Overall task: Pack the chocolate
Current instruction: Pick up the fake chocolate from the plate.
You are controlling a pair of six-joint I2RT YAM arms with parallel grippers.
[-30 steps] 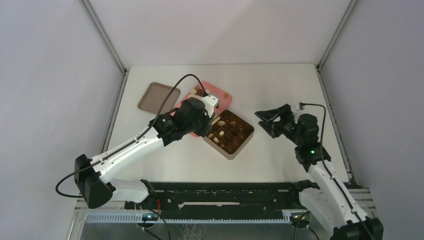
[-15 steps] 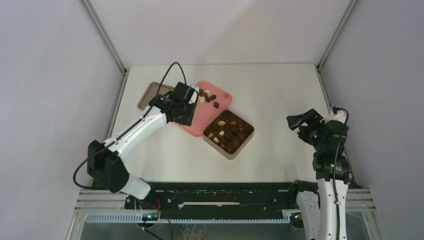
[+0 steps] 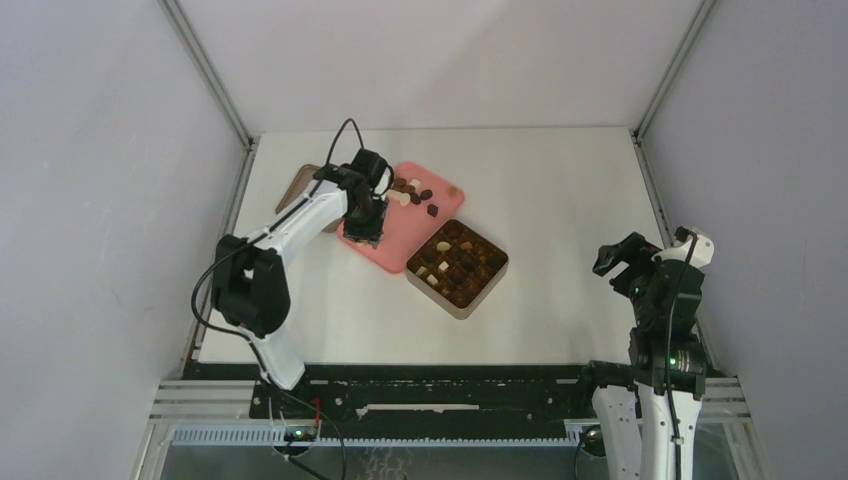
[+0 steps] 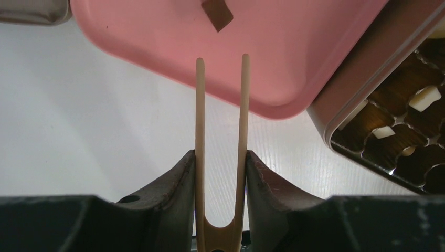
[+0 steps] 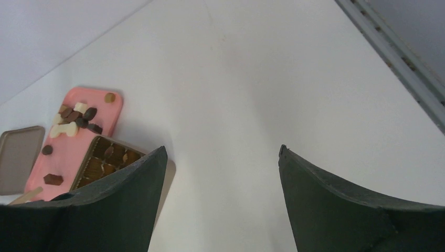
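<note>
**Tongs lined up, one brown piece dead ahead**

The left gripper (image 4: 220, 155) was clenched on the wooden tongs (image 4: 199, 105), tips spread above the pink tray (image 4: 294, 63). A lone brown chocolate (image 4: 216, 14) lay just beyond the tips, slanted across their line. Other pieces sat in the tin (image 4: 362, 100) to the right. The right gripper (image 5: 223, 157), agape and empty, hung well apart. Left arm's job, surely.

On the bench (image 3: 560, 180), the tray (image 3: 400, 232) lies toward the far left. Most chocolates (image 3: 412, 190) lie on the tray's far end. The tin (image 3: 485, 293) sits just beside the tray's near right edge, with more pieces in its cells. The lid (image 3: 297, 188) lies just left of the tray. The left end effector (image 4: 220, 157) hangs over the tray's near left corner, with the tongs (image 4: 220, 131) clamped between its fingers and their tips over the tray. The right end effector (image 5: 223, 149) is well right of the tray, past the tin.
</note>
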